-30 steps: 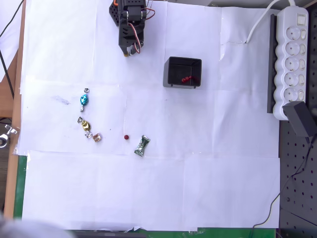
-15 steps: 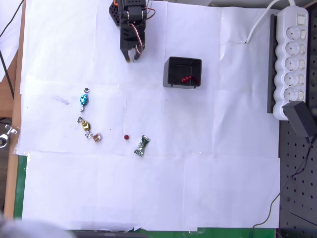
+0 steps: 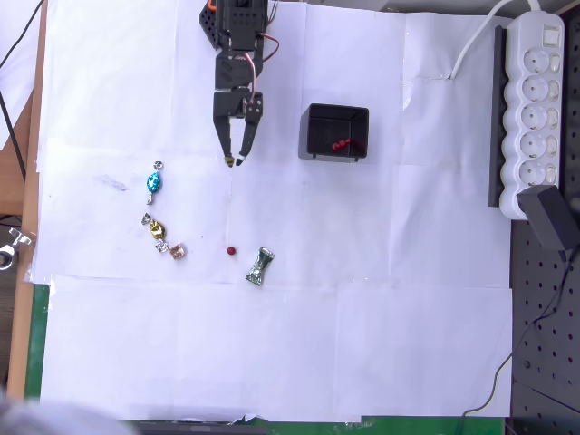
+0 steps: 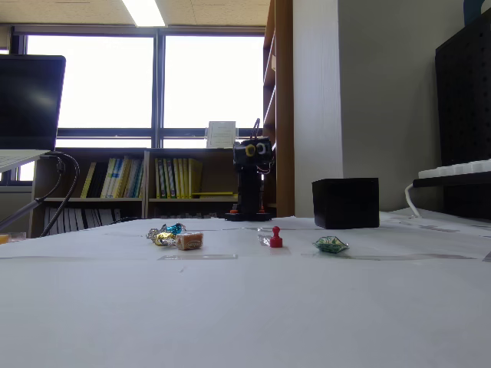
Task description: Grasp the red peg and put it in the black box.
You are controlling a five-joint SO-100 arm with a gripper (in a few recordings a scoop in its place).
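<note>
The red peg [image 3: 231, 250] lies on the white paper, a tiny dark-red dot just left of a green-wrapped candy [image 3: 259, 267]; in the fixed view the red peg [image 4: 275, 238] stands upright. The black box [image 3: 308, 136] sits at the upper middle with small red pieces [image 3: 341, 144] inside, and it shows as a black cube [image 4: 345, 203] in the fixed view. My gripper [image 3: 234, 159] reaches down from the black arm [image 4: 251, 184], left of the box and well above the peg. Its fingertips are a little apart, with nothing between them.
Wrapped candies lie left of the peg: a blue one [image 3: 153, 183], a gold one [image 3: 156, 227] and a pinkish one [image 3: 178, 252]. A white power strip [image 3: 535, 109] runs along the right edge. The paper's lower third is bare.
The arm has stretched out from its folded pose near the base, bringing the gripper down the picture toward the peg. The peg, box and candies have not moved.
</note>
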